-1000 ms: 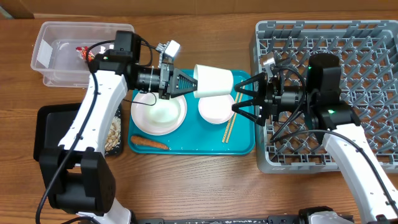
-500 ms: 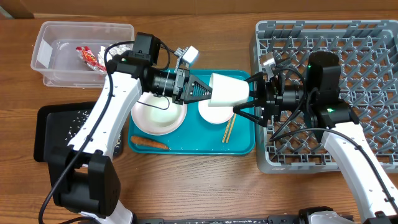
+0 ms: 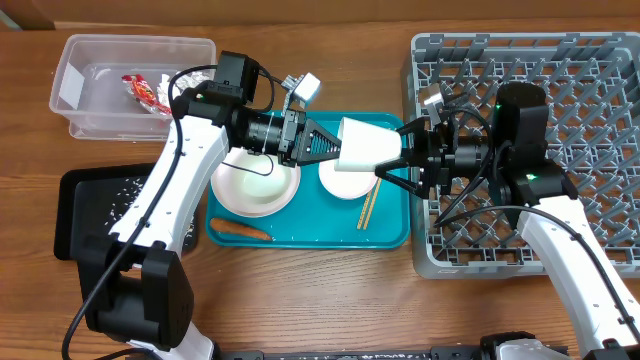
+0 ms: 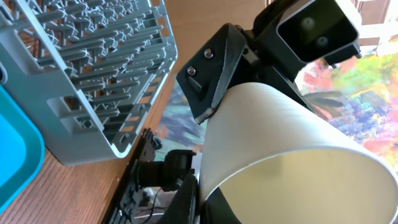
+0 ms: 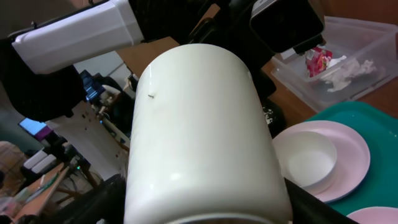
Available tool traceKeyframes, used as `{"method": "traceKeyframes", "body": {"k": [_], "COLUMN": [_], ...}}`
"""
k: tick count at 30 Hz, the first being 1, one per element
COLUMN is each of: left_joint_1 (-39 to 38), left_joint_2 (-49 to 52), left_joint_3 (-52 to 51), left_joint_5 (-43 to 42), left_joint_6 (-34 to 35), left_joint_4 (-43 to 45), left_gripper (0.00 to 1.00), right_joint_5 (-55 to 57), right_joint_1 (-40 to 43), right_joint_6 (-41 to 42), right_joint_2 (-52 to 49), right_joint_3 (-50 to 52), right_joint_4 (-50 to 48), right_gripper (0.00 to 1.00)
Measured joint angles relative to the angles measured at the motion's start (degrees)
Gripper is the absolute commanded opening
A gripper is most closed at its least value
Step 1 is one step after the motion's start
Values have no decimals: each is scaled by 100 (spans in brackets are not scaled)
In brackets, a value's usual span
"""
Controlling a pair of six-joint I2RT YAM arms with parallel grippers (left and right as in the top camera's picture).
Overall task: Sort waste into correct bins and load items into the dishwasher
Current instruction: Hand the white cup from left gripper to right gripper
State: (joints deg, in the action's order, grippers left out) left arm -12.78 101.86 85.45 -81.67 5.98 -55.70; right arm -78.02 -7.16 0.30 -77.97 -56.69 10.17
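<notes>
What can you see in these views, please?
cup: one, white, mid-air above teal tray
wide plate: one, white, tray's left, holds bowl
small plate: one, white, tray's middle
chopsticks: one pair, pale wood, tray's right
carrot: one, orange, tray's front
clear tub: one, back left, holds red wrapper, crumpled paper
black tray: one, front left, holds scraps
rack: one, grey, right
left tool: black, shut on cup
right tool: black, straddling cup, grip unclear
</notes>
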Motion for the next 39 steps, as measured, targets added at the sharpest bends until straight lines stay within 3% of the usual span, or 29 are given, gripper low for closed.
{"method": "traceKeyframes", "body": {"k": [7, 13, 29, 39], "left_joint_1": [0, 0, 0, 0], "left_joint_2": [0, 0, 0, 0], "left_joint_3": [0, 0, 0, 0], "left_joint_5": [-81, -52, -31, -22], "left_joint_6": [0, 0, 0, -2], "left_joint_4": [7, 4, 4, 2], "left_gripper": [4, 4, 4, 4], "right_joint_5": [24, -20, -61, 48], "right_joint_1": [0, 0, -2, -46], "right_joint_6": [15, 11, 9, 15], "right_joint_2": [0, 0, 0, -7], "right_joint_3": [0, 0, 0, 0], "right_joint_4": [-166, -216, -514, -546], "right_gripper": [70, 84, 84, 73]}}
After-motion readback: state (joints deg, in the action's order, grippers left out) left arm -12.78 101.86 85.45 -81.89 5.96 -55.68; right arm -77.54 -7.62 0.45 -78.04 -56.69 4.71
